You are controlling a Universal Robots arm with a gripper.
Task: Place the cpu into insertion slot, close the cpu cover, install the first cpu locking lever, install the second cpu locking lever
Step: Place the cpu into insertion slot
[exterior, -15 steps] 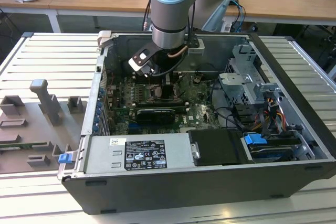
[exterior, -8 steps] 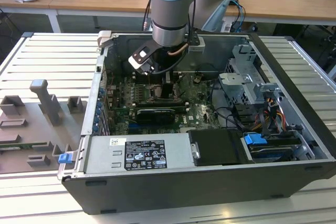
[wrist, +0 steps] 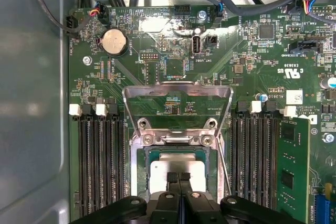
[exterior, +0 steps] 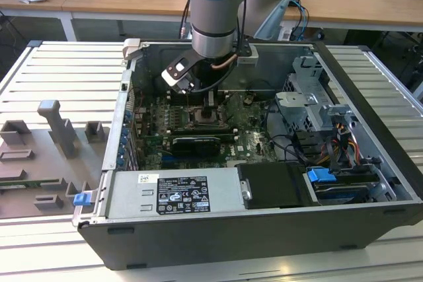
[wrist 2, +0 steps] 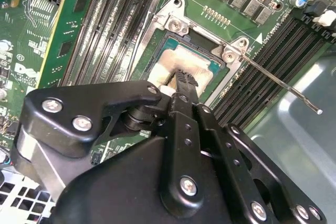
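The cpu (wrist: 176, 167), a pale silver square, lies flat in the insertion slot (wrist: 138, 174) on the green motherboard. My gripper (wrist: 179, 176) hangs straight over it with its black fingers shut together, tips at or just above the chip's top (wrist 2: 197, 66). The cpu cover (wrist: 178, 88), a grey metal frame with a large window, stands swung open on its hinge, away from the slot. A thin metal locking lever (wrist 2: 283, 85) sticks out unlatched beside the socket. In the exterior view the gripper (exterior: 210, 100) reaches down into the open computer case over the slot (exterior: 206, 117).
Long black memory slots (wrist: 102, 166) flank the socket on both sides. A grey power-supply box (exterior: 182, 193) with a white label sits at the case's near wall, with drive cages and cables (exterior: 317, 123) toward the exterior view's right. A grey fixture tray (exterior: 46, 156) lies outside the case.
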